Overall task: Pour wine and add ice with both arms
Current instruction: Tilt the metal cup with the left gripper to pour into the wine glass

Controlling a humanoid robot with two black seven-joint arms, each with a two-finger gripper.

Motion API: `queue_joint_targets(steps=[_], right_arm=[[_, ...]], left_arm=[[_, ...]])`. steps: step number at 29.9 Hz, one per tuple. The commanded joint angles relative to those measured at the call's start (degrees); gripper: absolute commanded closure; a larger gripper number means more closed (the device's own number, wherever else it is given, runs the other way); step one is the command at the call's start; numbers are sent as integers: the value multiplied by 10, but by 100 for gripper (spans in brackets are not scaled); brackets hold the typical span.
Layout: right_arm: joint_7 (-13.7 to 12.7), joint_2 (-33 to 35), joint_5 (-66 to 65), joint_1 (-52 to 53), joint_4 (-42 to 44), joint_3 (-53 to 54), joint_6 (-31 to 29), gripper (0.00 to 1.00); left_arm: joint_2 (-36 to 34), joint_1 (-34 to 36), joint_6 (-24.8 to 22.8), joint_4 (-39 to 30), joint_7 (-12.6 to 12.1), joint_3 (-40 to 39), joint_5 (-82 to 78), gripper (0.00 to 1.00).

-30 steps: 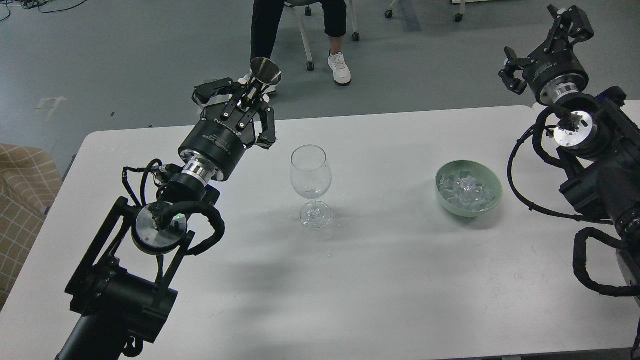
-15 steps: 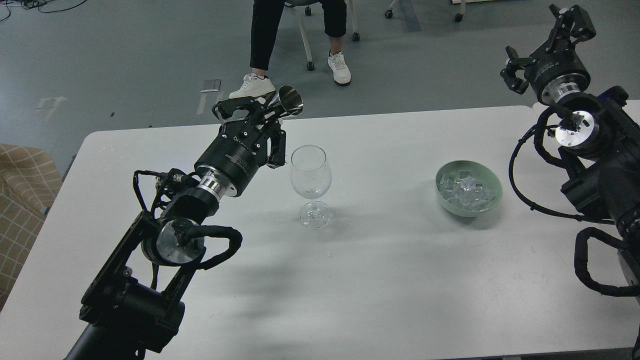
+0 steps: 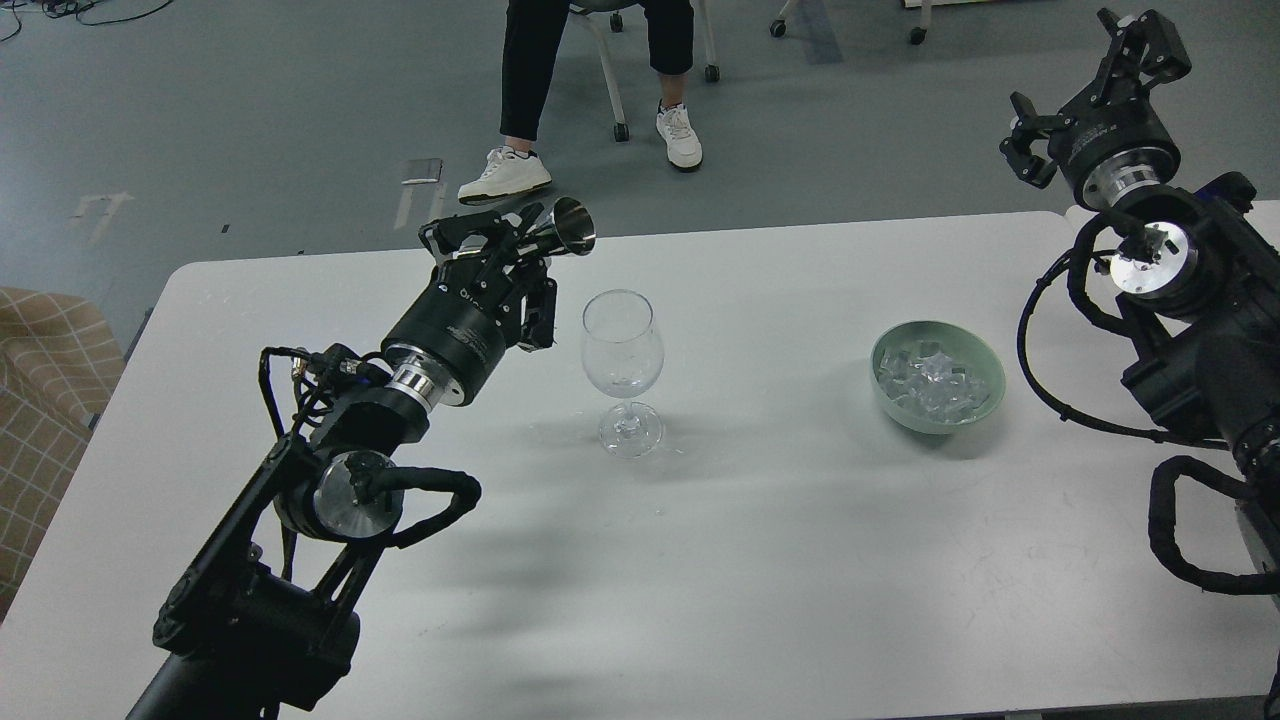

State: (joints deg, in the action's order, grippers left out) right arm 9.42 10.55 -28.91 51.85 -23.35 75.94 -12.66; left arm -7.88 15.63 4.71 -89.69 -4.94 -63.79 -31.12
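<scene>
A white table (image 3: 760,560) fills most of the head view. Near its centre stands an upright, clear wine glass (image 3: 622,370). At about three o'clock from the glass, well apart from it, sits a pale green bowl (image 3: 985,400) holding the ice (image 3: 930,382), a heap of small clear cubes.

The left arm enters from the seven o'clock corner and reaches toward the glass. The left gripper (image 3: 515,250) is clenched on a small metal measuring cup (image 3: 565,227), a shiny cone tipped on its side with its mouth facing toward three o'clock. The cup hangs just beside the glass rim, at about eleven o'clock from it, and does not touch it.

The right arm comes in from the four o'clock edge and bends upward. The right gripper (image 3: 1085,85) is raised at the one o'clock corner, beyond the table edge, with fingers spread and holding nothing.

Beyond the table, at twelve o'clock, a seated person's legs (image 3: 590,80) and white shoes rest on grey floor.
</scene>
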Motion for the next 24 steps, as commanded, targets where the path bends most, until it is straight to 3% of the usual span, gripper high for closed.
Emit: queue_joint_targets(steps=[1,24], right_arm=[[0,0,0,0,0,0,0,0],[0,2,1,-3,0,0,0,0]], left_arm=[[0,0,-1,4,2,0,-16,85],[-5,5,-35,9,5,2,-117,85]])
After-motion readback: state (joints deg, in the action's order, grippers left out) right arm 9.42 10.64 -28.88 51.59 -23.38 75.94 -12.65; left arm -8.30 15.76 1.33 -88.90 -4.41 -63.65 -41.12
